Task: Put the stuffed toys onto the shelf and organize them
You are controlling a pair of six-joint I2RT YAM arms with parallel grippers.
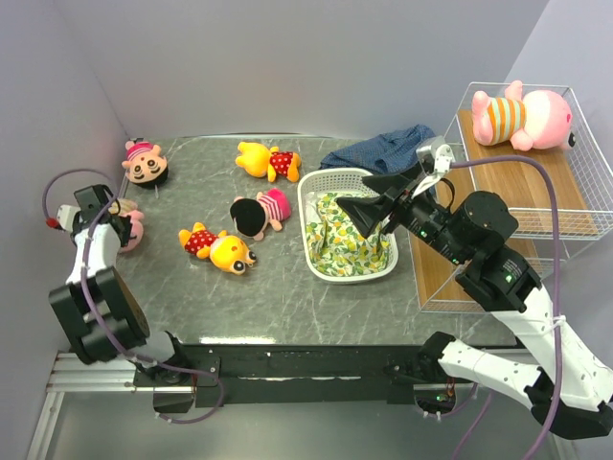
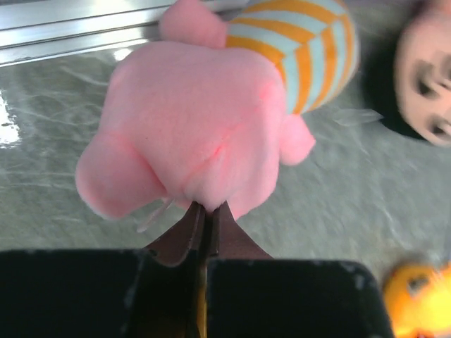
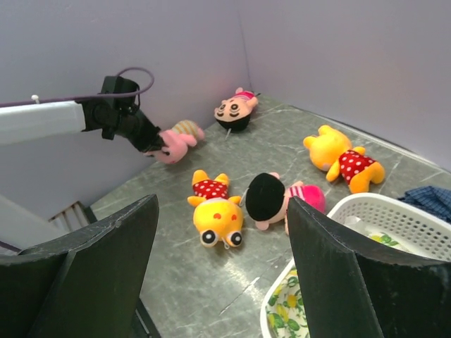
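Note:
My left gripper (image 1: pixel 121 226) is at the table's far left, shut on the pink pig (image 1: pixel 131 230). In the left wrist view the fingertips pinch the pig's pink plush (image 2: pixel 204 120) just above the table. A second pig (image 1: pixel 522 117) lies on the shelf's (image 1: pixel 508 192) top plank at the right. On the table lie two yellow bears (image 1: pixel 268 160) (image 1: pixel 217 246), a black-haired doll in pink (image 1: pixel 259 213) and a doll's face (image 1: pixel 146 163) at the back left. My right gripper (image 1: pixel 369 196) is open and empty above the basket; its wrist view (image 3: pixel 222 203) looks down on the toys.
A white slotted basket (image 1: pixel 316 192) with the lemon-print cloth (image 1: pixel 345 240) stands between the toys and the shelf. Blue fabric (image 1: pixel 383 149) lies behind it. Grey walls close the left and back sides.

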